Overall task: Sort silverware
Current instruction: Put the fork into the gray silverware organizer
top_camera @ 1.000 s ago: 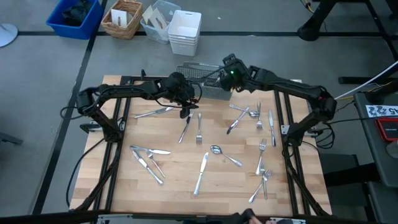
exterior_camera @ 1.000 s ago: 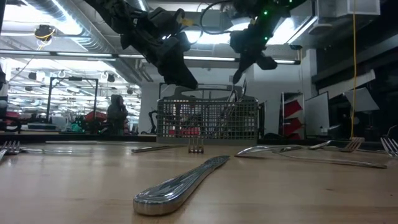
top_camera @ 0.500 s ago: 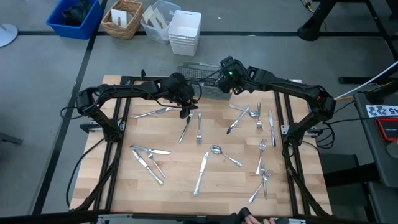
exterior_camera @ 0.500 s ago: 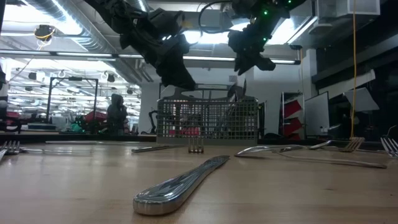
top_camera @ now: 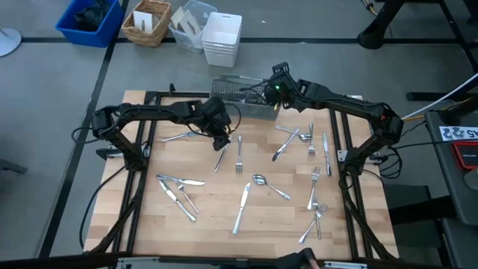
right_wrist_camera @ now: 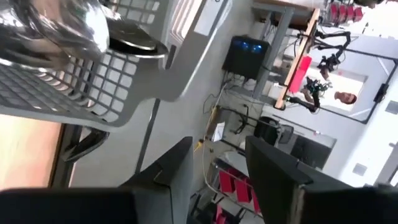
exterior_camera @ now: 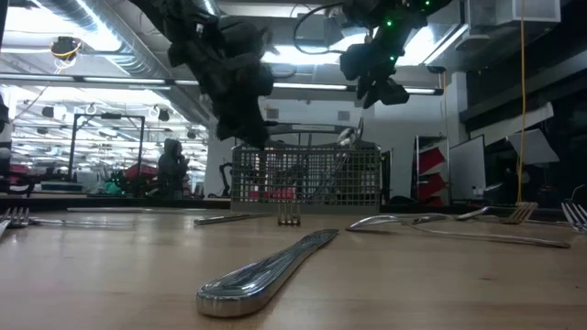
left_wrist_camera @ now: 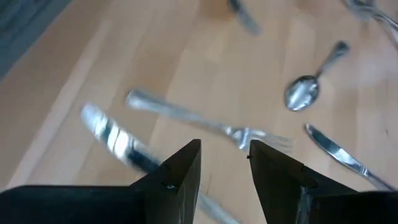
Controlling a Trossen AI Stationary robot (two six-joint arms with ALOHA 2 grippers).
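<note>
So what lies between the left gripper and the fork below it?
A knife. The left wrist view shows the left gripper, open, over the fork, with a knife on the table between them.

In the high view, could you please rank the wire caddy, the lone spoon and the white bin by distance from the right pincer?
1. Wire caddy: right beside the right pincer.
2. White bin: beyond the table's far edge.
3. Lone spoon: mid-table, toward the near side.

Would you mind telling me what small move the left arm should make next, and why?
Probably lower the left gripper onto the fork straight ahead of it. Its fingers are open and empty, with the fork's tines just beyond the gap. The right gripper is open over the caddy, so it looks done with its drop.
</note>
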